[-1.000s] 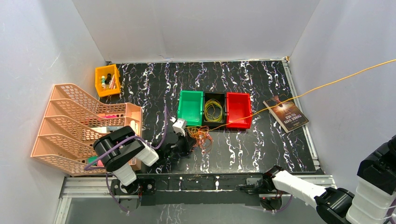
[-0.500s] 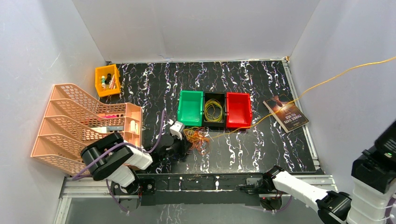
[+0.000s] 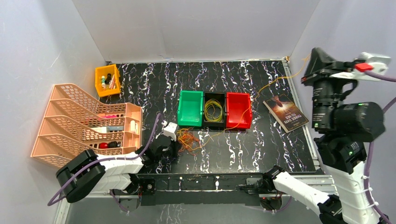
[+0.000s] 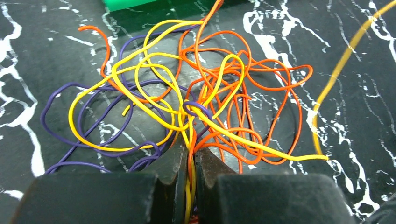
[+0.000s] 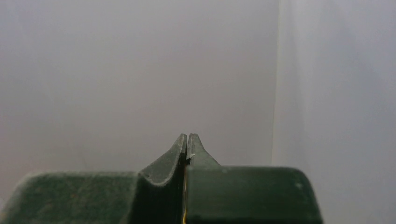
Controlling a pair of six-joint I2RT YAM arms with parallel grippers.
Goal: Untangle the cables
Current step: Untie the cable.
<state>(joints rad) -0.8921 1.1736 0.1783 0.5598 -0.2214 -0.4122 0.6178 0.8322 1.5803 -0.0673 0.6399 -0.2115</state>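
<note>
Pinning the knot: the left tool is pressed together on a few yellow and orange strands at the near edge of the cables, which lie bunched on the worktop just in front of the green bin. The right tool is high by the right wall, pinching one yellow strand that runs from the knot past the red bin. Best bet: hold the left pinch firm and low, draw the strand slowly, and watch for purple loops lifting. Scant room toward the wall. The strand could snag the bin corner or the book. Open worktop lies near-right.
</note>
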